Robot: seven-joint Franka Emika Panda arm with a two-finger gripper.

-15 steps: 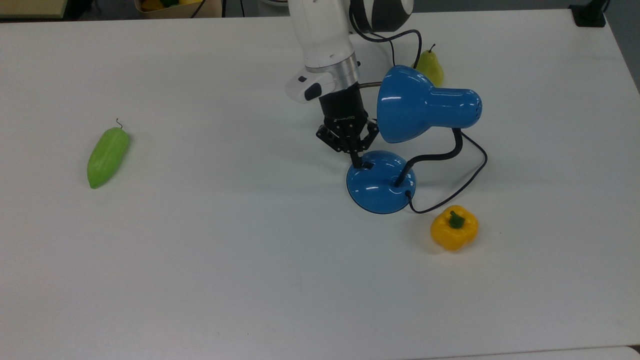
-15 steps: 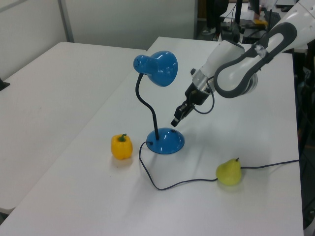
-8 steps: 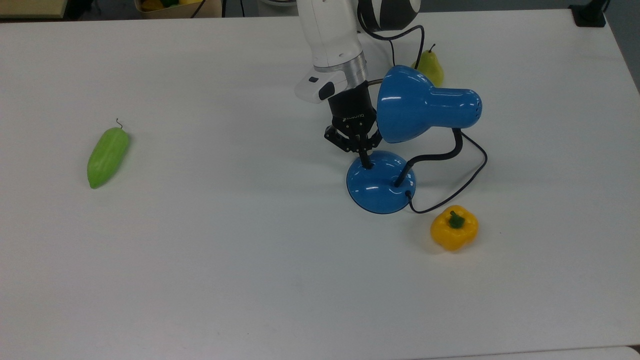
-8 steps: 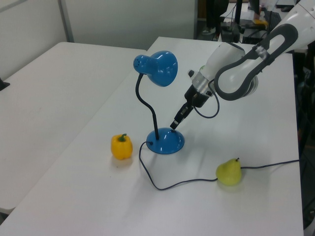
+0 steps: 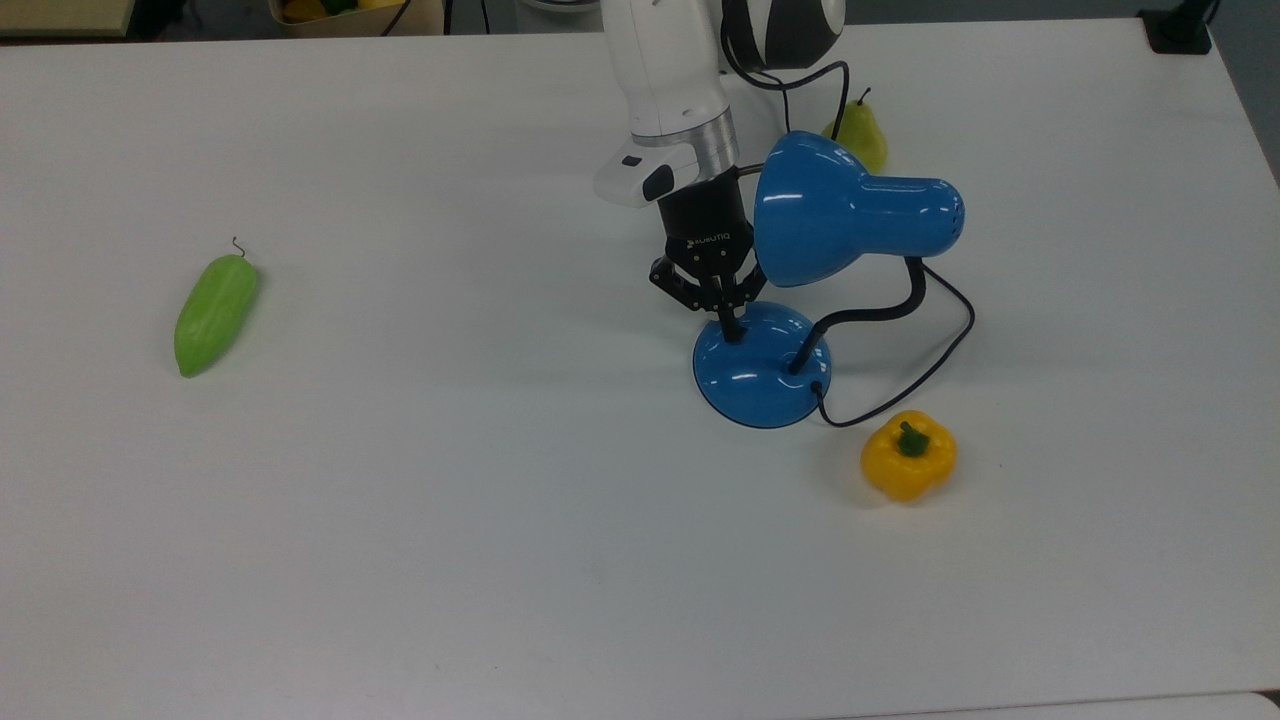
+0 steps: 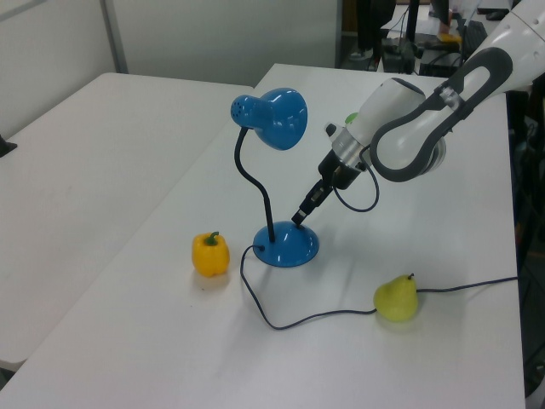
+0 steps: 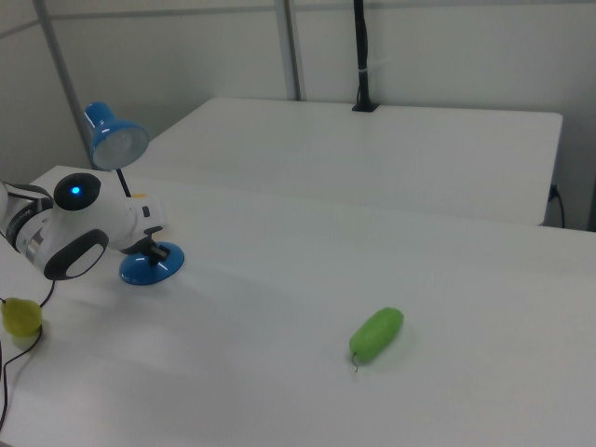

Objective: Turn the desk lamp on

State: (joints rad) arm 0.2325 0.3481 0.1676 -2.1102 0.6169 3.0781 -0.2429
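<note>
In the top view, the blue desk lamp stands right of centre on the white surface, between a pear and a yellow pepper; the end effector, fingers pinched together, presses its tip onto the base. The left view shows the tip touching the base. The right view shows the lamp at far left.

A lab: bare white tables, partition walls.

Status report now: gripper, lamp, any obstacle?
Gripper shut, tip down on lamp base at the switch. Shade looks unlit in the right view. Pepper and pear stand apart, not in the way.
</note>
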